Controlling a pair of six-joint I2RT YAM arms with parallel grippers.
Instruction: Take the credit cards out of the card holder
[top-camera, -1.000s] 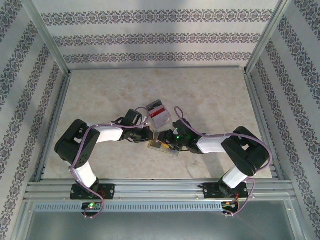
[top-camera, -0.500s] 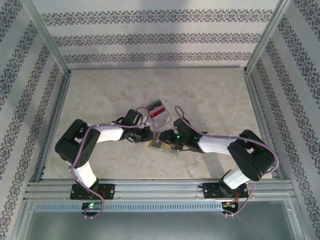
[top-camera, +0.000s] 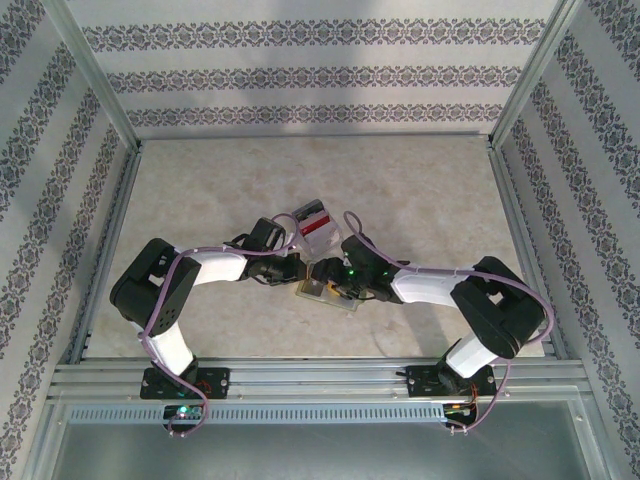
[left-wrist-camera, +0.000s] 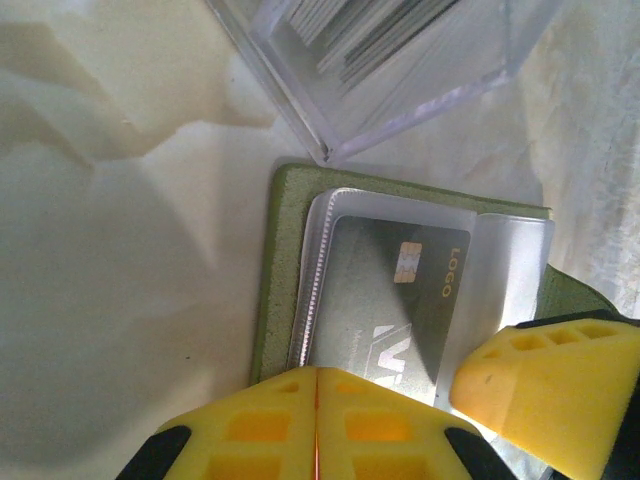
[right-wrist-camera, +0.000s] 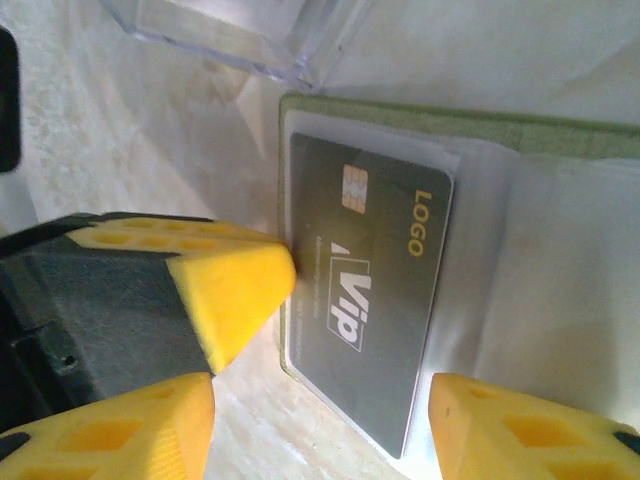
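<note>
The card holder (right-wrist-camera: 450, 122) lay open on the desk (left-wrist-camera: 120, 300) beside a clear box (left-wrist-camera: 420, 100). The left end effector (left-wrist-camera: 316, 420), pressed together, sat at its edge. The right end effector (right-wrist-camera: 320, 430) stood spread astride the dark card (right-wrist-camera: 365, 290).

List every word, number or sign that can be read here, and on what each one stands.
"LOGO": gold letters on the dark grey credit card sleeved in the olive-green card holder.
"Vip": white, on the same card.
A small line beside "Vip": too small to read.
Cards in the clear plastic box: no readable text.
</note>
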